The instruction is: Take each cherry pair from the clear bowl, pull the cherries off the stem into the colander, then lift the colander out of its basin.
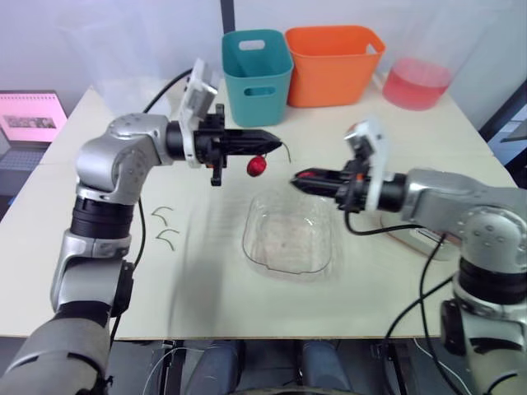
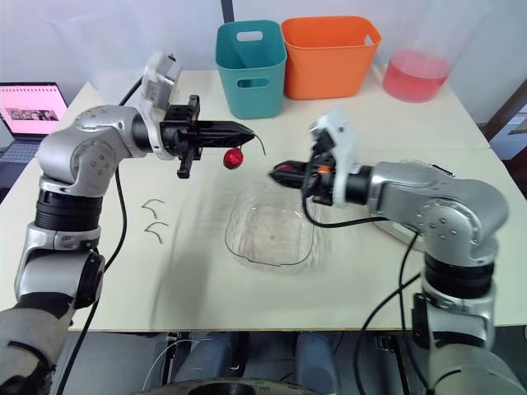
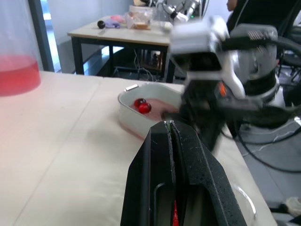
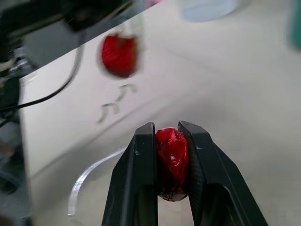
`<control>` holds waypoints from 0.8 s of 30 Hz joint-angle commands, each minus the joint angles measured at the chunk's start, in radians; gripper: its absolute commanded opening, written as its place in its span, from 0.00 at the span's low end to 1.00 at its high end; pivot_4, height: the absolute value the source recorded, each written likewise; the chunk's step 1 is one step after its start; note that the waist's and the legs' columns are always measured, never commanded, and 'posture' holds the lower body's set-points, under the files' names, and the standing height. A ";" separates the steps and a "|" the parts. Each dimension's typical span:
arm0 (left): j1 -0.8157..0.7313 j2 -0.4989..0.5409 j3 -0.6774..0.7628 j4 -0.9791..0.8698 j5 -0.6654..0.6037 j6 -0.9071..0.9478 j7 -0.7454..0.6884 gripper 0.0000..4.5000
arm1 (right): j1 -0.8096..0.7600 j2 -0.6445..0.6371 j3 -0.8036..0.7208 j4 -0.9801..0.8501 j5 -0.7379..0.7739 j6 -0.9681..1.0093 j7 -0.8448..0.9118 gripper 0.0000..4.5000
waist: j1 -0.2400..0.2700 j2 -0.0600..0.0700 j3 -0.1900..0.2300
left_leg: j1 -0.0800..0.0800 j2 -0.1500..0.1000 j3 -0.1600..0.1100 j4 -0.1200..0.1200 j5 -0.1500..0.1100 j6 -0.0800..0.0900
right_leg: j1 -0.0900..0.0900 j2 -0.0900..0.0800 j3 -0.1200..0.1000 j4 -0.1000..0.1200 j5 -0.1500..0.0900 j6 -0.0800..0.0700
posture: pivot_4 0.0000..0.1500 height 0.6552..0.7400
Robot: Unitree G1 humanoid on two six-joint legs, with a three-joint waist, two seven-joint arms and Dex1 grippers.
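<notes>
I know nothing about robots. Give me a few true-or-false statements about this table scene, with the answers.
1. The right gripper is clamped on a cherry. True.
2. The left gripper holds nothing. False: it pinches a stem with a second cherry hanging from it.
3. The clear bowl is full of cherries. False: it looks empty.
4. Two bare stems lie on the table. True.
5. The teal bin stands right of the orange bin. False: it stands left of it.
</notes>
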 commanded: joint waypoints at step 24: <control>0.031 -0.029 -0.037 -0.030 0.066 -0.112 0.011 0.00 | 0.414 -0.326 -0.229 0.197 -0.352 -0.324 0.154 0.93 | -0.004 0.000 0.000 | 0.002 0.001 0.003 0.001 -0.001 0.001 | 0.003 0.001 0.001 -0.003 0.000 0.000 | 1.00 1.00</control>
